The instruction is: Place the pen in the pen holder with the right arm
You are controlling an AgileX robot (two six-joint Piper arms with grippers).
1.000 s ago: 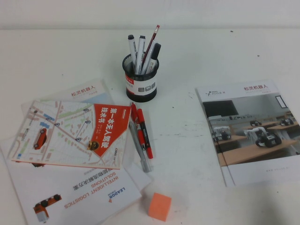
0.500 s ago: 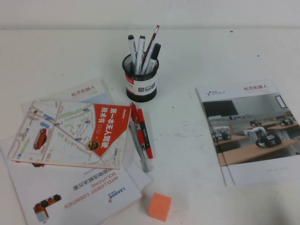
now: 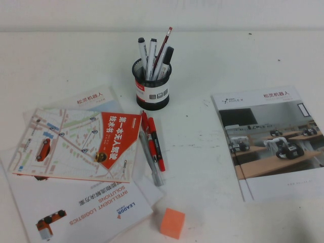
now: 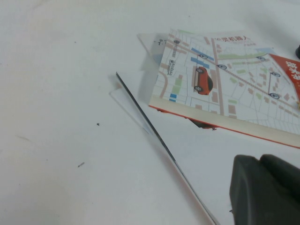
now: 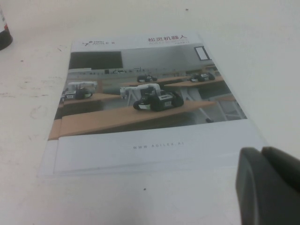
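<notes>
My thick grey pen [image 3: 165, 62] stands in the pen holder [image 3: 151, 84] near the counter's [image 3: 202, 167] far edge. My right fingers [image 5: 269, 187] hang by the right edge, left fingers [image 4: 265, 190] by the left edge; both are clenched.

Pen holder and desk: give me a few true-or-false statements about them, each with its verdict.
1. The pen holder stands upright with several pens in it. True.
2. Two red pens lie inside the holder. False: they lie on the table in front of it.
3. An orange block sits at the near edge. True.
4. The right gripper grips a pen. False: it hovers by the brochure, holding nothing visible.
5. The left gripper is near the map book. True.
</notes>
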